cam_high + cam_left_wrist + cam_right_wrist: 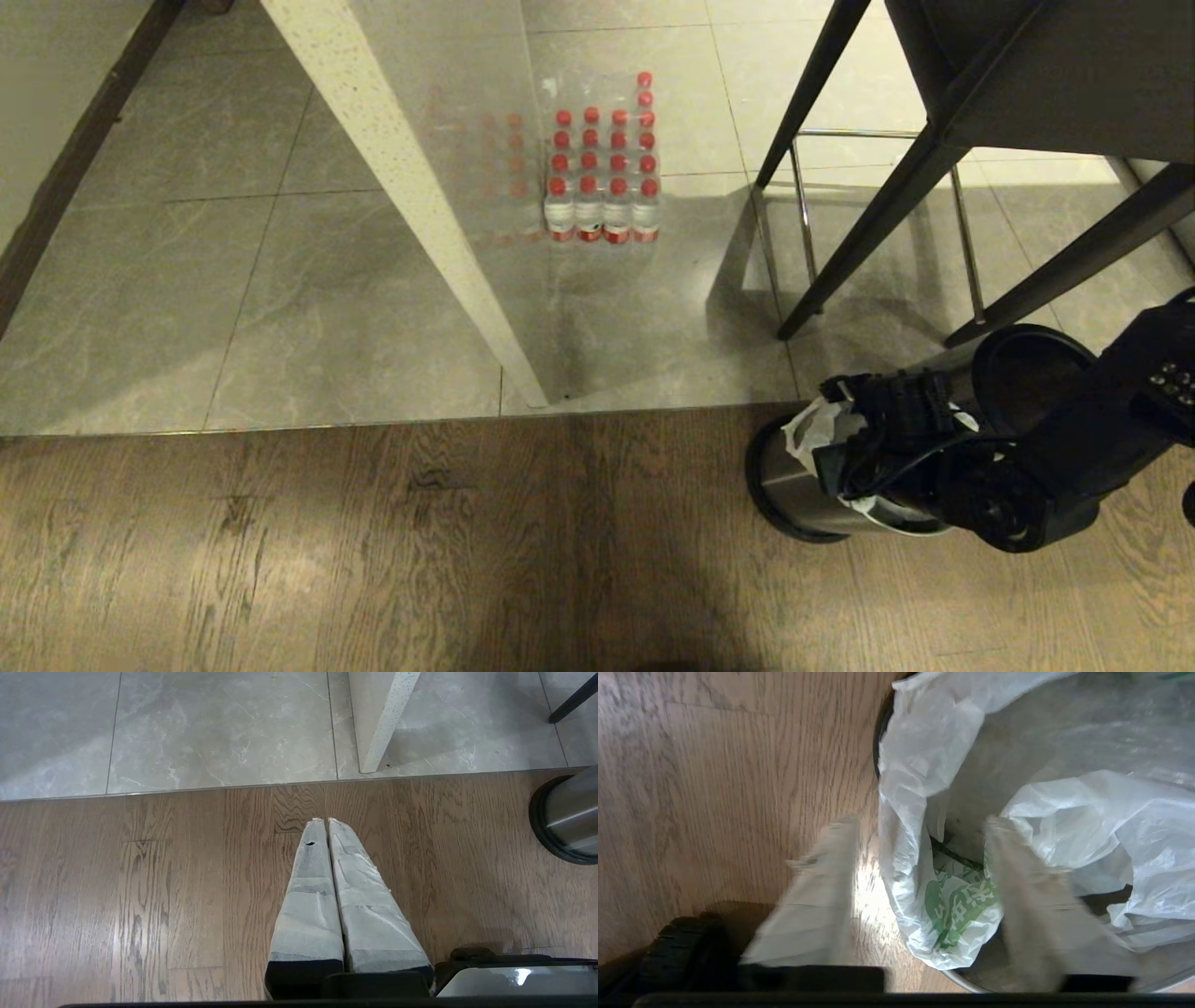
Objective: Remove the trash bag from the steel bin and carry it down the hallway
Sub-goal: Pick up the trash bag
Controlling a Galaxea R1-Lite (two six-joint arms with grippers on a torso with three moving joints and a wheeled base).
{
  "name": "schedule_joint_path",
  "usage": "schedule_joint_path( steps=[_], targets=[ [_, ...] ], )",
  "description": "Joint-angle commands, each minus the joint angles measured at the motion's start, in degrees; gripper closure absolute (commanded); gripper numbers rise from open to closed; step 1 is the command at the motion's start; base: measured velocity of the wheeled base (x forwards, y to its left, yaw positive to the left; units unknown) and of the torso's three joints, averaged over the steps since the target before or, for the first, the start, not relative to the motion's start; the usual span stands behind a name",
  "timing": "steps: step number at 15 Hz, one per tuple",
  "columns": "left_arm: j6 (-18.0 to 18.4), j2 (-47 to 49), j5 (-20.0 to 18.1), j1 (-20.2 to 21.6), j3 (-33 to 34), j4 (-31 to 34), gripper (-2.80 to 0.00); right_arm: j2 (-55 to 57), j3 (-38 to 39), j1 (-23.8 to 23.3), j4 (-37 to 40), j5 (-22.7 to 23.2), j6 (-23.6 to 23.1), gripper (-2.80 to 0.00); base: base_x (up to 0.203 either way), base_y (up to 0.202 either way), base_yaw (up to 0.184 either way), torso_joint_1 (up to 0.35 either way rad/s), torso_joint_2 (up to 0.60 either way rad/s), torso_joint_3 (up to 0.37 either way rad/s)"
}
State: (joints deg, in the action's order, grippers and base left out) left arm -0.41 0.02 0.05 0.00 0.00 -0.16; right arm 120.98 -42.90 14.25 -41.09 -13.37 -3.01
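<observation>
Thin white plastic of the trash bag is draping over the steel bin rim between the parted fingers of my right gripper, which is holding nothing yet, so I am risking pinching rim, tearing film.
</observation>
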Motion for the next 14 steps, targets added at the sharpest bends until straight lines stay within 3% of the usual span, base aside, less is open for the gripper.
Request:
schedule_joint_path(
  steps=[1,10,14],
  targets=[
    [0.0,0.1,0.0,0.0,0.0,0.0,0.00,0.4,0.1,0.1,-0.2,-0.1,-0.1,0.00,0.000,0.000,0.000,0.000,0.00,0.000],
    [0.0,0.1,0.0,0.0,0.0,0.0,0.00,-4.4,1.4,0.3,0.7,0.1,-1.0,0.00,0.000,0.000,0.000,0.000,0.00,0.000],
    [0.0,0.1,0.0,0.0,0.0,0.0,0.00,-9.0,4.9,0.3,1.6,0.1,-5.4,0.00,0.000,0.000,0.000,0.000,0.00,0.000]
  ],
)
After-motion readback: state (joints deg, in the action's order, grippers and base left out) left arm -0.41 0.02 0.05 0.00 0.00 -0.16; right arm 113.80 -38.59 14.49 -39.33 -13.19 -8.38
